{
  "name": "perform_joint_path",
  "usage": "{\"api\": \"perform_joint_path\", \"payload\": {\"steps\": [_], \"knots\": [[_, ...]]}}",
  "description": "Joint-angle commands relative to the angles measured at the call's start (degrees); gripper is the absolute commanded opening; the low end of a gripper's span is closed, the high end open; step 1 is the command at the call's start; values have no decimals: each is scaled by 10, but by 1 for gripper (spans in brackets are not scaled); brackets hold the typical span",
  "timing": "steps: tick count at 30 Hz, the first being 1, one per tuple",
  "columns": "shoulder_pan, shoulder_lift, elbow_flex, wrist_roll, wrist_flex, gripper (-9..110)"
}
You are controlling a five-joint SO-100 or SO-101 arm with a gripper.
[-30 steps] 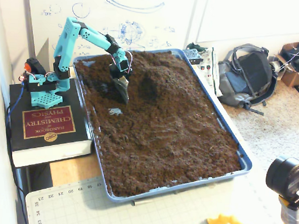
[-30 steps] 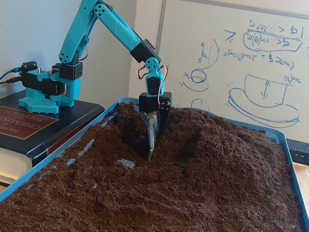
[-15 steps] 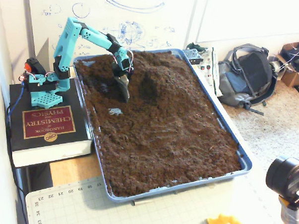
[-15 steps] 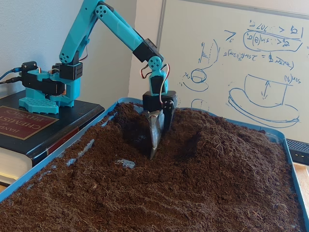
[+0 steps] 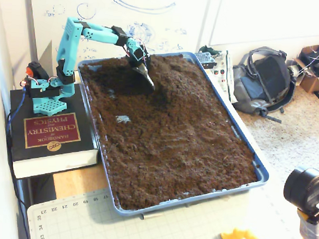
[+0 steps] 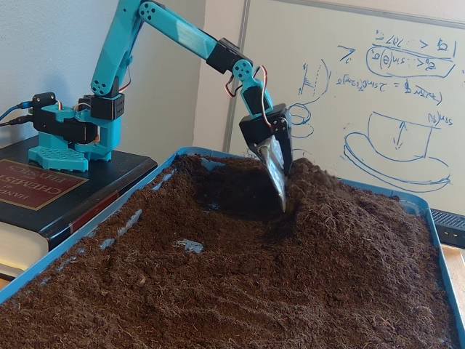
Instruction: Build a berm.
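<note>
A blue tray [image 5: 245, 140] holds loose dark brown soil. The berm [image 5: 178, 68] is a raised mound of soil at the tray's far end; in the other fixed view it rises to the right of the gripper [image 6: 341, 193]. My teal arm reaches over the tray. The gripper [image 5: 149, 81] points down like a wedge, fingers together, its tip dug into the soil at the mound's left flank [image 6: 282, 202]. A scooped hollow [image 6: 229, 190] lies beside it, toward the arm base.
The arm base stands on a thick black book [image 5: 47, 133] left of the tray. A small bare tray patch [image 5: 122, 118] shows through the soil. A backpack [image 5: 263, 81] lies right of the tray, and a camera [image 5: 304, 190] stands at the near right.
</note>
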Motion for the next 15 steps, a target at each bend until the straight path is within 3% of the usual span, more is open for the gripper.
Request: {"api": "perform_joint_path", "payload": {"steps": [1,8,15], "knots": [[-11,91,-42,5,-3,0],[-32,215,-6,5,62,0],[-11,275,-25,-6,31,0]]}}
